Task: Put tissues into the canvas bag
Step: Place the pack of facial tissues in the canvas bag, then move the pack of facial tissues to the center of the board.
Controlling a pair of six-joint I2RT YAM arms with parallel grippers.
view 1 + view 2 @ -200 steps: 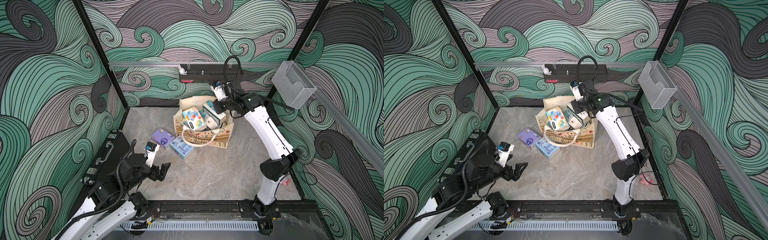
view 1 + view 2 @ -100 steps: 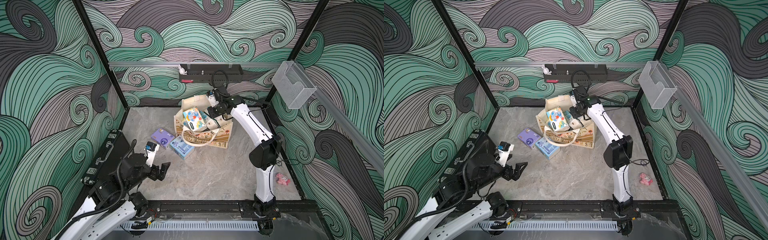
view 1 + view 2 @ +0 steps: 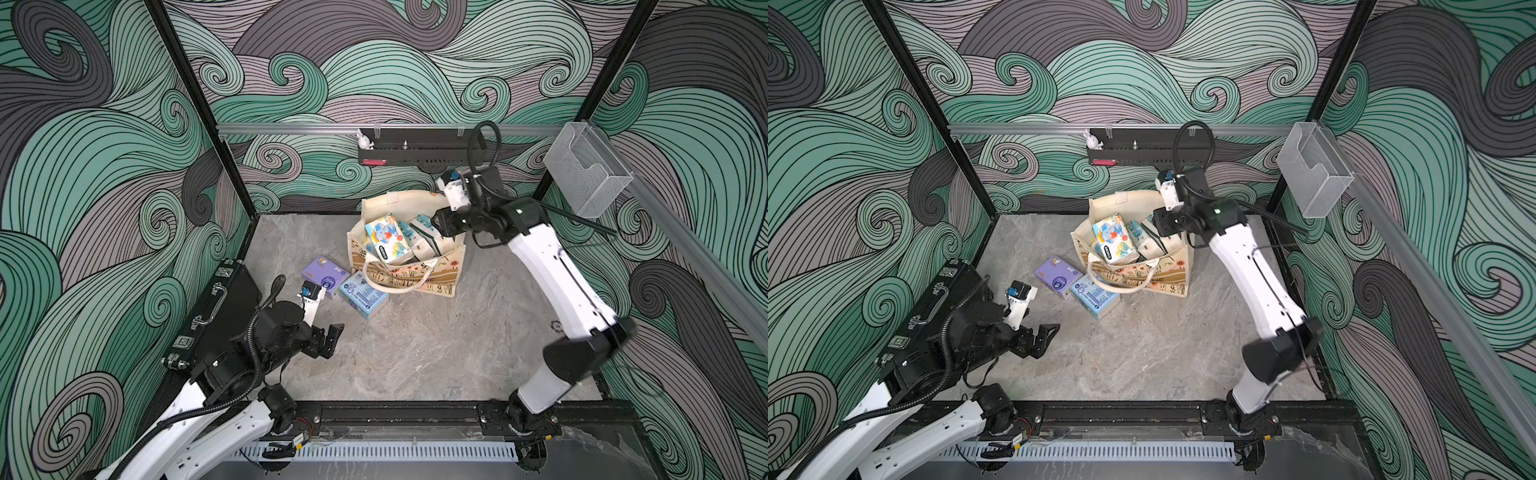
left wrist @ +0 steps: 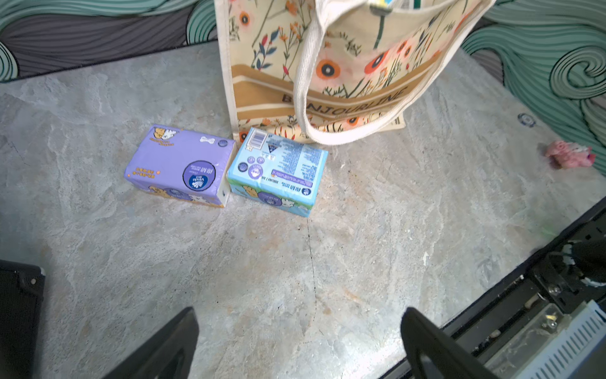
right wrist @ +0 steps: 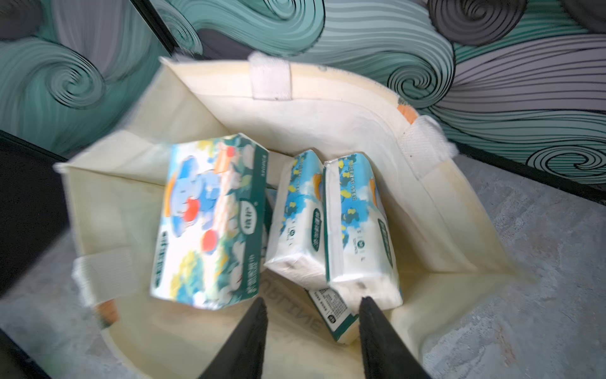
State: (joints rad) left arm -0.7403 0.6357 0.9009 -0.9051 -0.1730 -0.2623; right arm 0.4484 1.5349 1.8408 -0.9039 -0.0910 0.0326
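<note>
R gripper (image 5: 311,303) hangs over the bag (image 5: 328,101) mouth, jaws apart w/ nothing between them. L gripper (image 4: 298,313) sits near the case (image 3: 224,307), jaws wide, empty. In the bag I see the elephant pack (image 5: 210,220) leaning up high, two white packs (image 5: 298,216) on end and a green-white one (image 5: 334,315) under them. The purple pack (image 4: 178,165) and blue pack (image 4: 278,170) lie on the floor (image 4: 295,246), touching each other, w/ the blue one right at the bag's foot. Worries: the R fingertips are close to the white packs and the soft bag wall, so a sloppy pull-out could hook fabric and tip the whole bag — probably spilling the elephant pack first. The front handle (image 4: 308,98) droops down to the blue pack; if I grab that pack w/o clearing the loop, I'd expect it to snag and drag the bag. Since the floor packs touch, pinching one may shove the other. The wrap looks slick, so a shallow grip could slip. The pink toy (image 4: 569,157) isn't a target — don't grab it.
</note>
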